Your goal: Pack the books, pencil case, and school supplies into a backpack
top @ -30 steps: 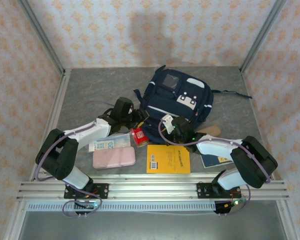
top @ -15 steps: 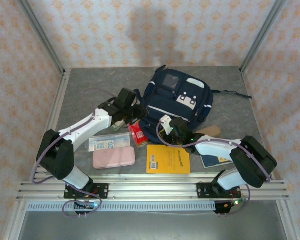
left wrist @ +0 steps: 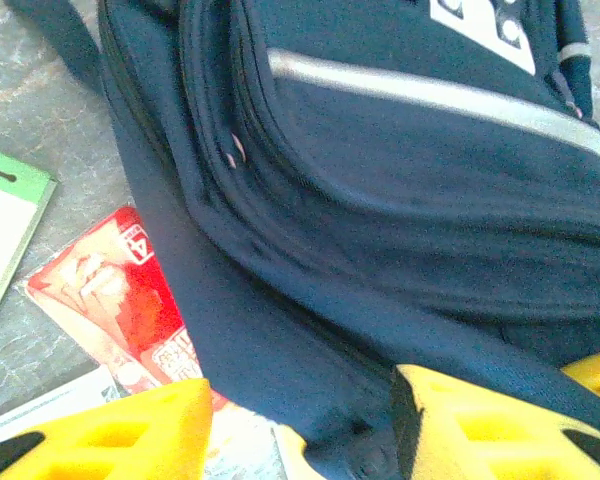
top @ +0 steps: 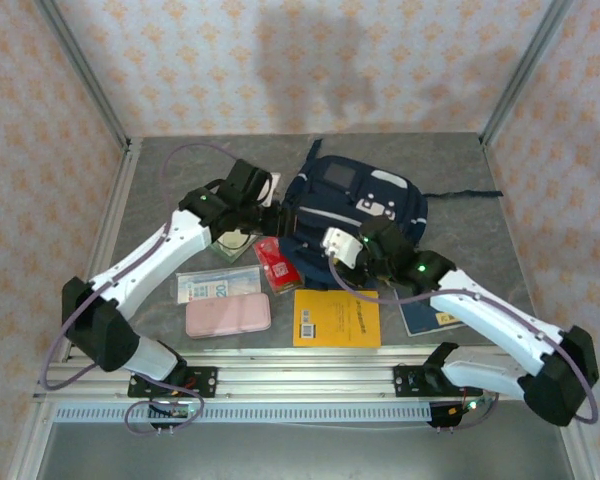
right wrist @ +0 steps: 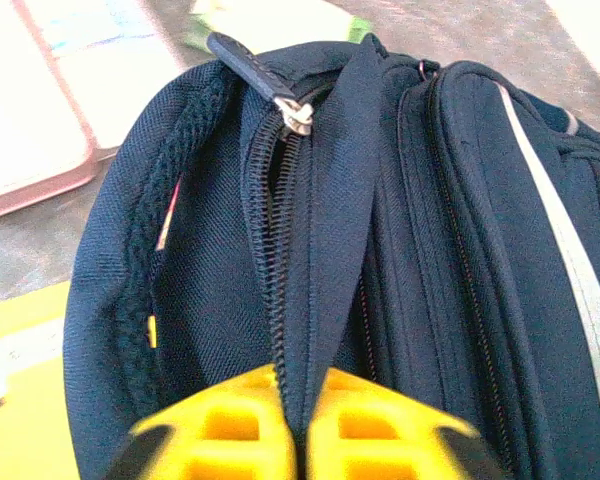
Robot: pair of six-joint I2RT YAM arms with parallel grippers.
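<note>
- Top external view: a large navy blue fabric backpack (top: 365, 195) with white stripes and pale pocket patches lies near the middle of the grey table (top: 170, 165), front pockets upward.
- The left arm reaches to the backpack's left side. The right arm reaches to its near edge.
- In the left wrist view, the left gripper (left wrist: 298, 400) has its yellow fingers (left wrist: 110, 435) standing well apart. The lower edge of the backpack lies in the gap, and I cannot tell whether they touch it.
- In the right wrist view, the right gripper (right wrist: 302, 400) has its fingers drawn narrow, pinching a fold of navy fabric just beside the backpack's zip (right wrist: 270, 250). The zip pull (right wrist: 270, 85) sits at the far end.
- A flat red packet (top: 275, 260) lies against the backpack's left near corner, partly under its edge.
- A green-edged flat packet (top: 230, 240) lies left of the red packet.
- A pale blue printed packet (top: 218, 285) lies nearer the arms, with the flat pale pink rectangular pencil case (top: 228, 315) just in front of it.
- A thin orange-yellow book (top: 337, 318) with a barcode lies right of the pencil case, in front of the backpack.
- A thin navy blue book (top: 430, 315) lies right of it, partly under the right arm.
</note>
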